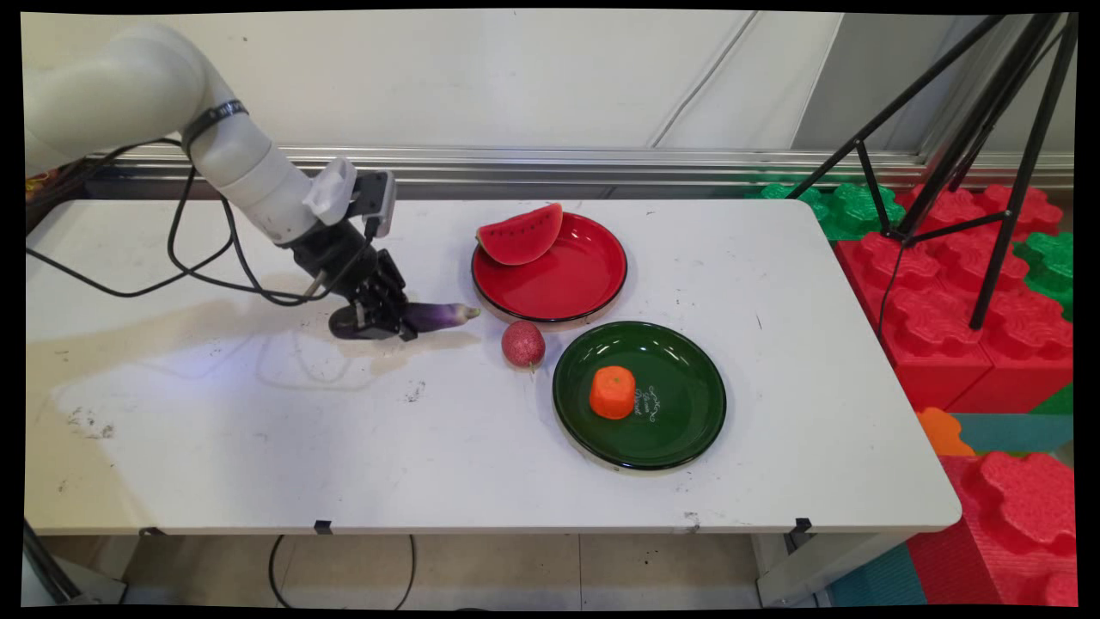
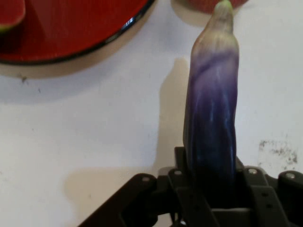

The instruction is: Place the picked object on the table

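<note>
The black gripper (image 1: 375, 314) sits low over the white table (image 1: 258, 447), left of the middle, clamped around a purple eggplant (image 1: 438, 315). The eggplant lies lengthwise in the grasp, its pale green tip pointing right toward the plates; the hand view shows its dark body (image 2: 210, 127) running up from between the black linkage. Just right of the tip lies a small reddish round fruit (image 1: 523, 343). Beyond it, farther back, a red plate (image 1: 567, 288) carries a watermelon slice (image 1: 520, 234) on its far left rim. A dark green plate (image 1: 679, 413), nearer and to the right, holds an orange carrot chunk (image 1: 612, 392).
</note>
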`<state>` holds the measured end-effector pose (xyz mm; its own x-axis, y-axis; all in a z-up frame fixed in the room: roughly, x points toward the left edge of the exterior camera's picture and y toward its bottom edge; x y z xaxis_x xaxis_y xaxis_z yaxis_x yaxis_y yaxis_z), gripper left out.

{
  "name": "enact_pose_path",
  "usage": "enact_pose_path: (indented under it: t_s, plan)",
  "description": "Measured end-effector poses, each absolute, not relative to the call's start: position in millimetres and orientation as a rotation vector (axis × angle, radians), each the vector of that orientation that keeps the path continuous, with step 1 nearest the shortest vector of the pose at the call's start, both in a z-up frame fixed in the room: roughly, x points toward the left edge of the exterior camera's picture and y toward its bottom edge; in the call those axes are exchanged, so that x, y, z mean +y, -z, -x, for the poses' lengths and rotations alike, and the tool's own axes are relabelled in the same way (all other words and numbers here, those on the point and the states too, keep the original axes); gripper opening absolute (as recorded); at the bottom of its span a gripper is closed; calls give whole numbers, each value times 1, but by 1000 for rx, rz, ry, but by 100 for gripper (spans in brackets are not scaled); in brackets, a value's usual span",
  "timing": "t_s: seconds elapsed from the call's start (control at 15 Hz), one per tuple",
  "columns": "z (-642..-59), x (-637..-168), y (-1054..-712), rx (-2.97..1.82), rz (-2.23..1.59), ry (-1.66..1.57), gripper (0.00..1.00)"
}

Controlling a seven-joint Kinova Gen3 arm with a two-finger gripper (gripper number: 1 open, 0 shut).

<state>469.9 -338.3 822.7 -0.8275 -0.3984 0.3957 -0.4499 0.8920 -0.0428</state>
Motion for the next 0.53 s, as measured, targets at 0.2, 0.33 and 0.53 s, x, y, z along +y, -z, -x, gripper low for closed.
enact_pose_path:
  t_s: [0.2, 0.33, 0.53]
  plan:
    - [-474, -337, -811, -2689, -658, -173, 0]
    - [-475, -337, -804, -2690, -681, -163, 100]
    - [-476, -337, -799, -2684, -702, -153, 100]
